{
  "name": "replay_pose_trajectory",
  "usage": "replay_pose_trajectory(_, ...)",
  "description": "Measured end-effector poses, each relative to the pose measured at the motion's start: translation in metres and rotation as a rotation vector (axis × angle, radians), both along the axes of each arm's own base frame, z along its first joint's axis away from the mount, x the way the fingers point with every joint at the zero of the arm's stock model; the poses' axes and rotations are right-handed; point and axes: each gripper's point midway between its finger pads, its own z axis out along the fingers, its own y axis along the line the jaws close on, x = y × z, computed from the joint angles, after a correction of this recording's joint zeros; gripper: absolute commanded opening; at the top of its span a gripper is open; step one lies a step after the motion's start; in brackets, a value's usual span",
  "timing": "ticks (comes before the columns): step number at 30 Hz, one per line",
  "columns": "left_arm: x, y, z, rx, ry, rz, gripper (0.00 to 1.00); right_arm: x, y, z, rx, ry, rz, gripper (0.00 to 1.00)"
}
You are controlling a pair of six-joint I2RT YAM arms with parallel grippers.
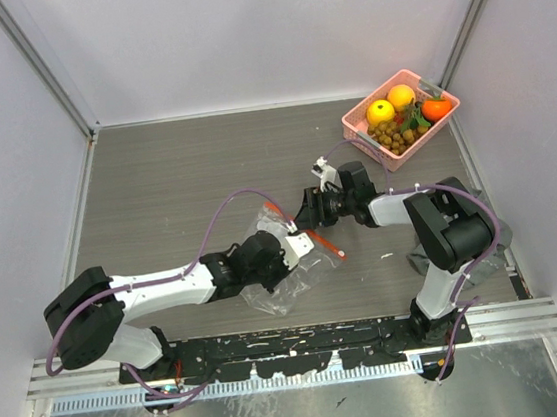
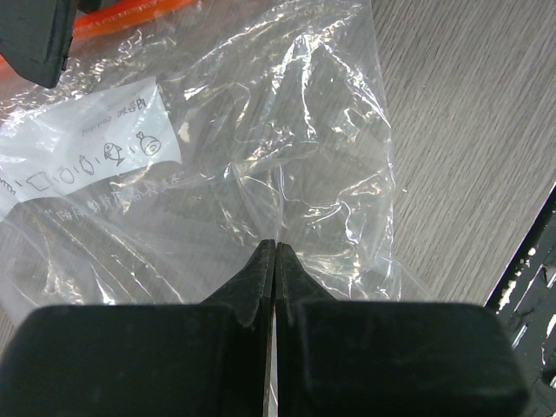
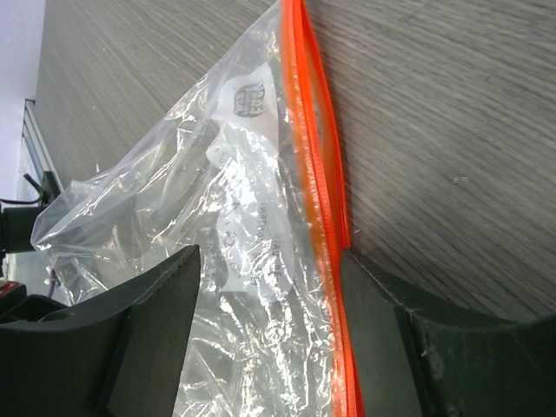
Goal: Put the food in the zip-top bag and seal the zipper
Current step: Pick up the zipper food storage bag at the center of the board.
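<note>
From above, the left arm lies low along the near side of the table (image 1: 175,180), reaching right, with the left gripper (image 1: 288,256) down on the zip-top bag (image 1: 283,290) near the middle. The right arm is folded at the elbow and reaches left, with the right gripper (image 1: 300,221) at the bag's far edge, over the zipper (image 1: 325,246). Well apart, in the far right corner, a pink basket (image 1: 361,141) holds a yellow round fruit (image 1: 380,111), two orange round fruits (image 1: 402,96) and a bunch of brown balls (image 1: 396,136).

In the left wrist view, the left gripper (image 2: 275,252) has its jaws pressed together, pinching the clear film, which creases away from their tips.

In the right wrist view, the right gripper (image 3: 269,261) stands with its jaws apart. The bag's mouth lies between them, with the zipper (image 3: 317,200) just beside the right-hand finger (image 3: 408,339). It has no hold on the bag.
</note>
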Motion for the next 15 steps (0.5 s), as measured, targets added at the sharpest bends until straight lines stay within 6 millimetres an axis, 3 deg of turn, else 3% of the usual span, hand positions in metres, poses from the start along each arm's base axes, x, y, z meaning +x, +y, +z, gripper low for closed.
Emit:
replay_pose_trajectory(9,-0.0024,0.0042,-0.0070,0.008,0.005,0.000,0.00,0.0093,-0.0034,-0.0006,-0.030,-0.022,-0.038,0.72)
replay_pose_trajectory(15,-0.0022,0.0038,-0.0071,0.005,0.003,0.000,0.00,0.0031,0.0006,0.0010,-0.007,-0.008,-0.004,0.67)
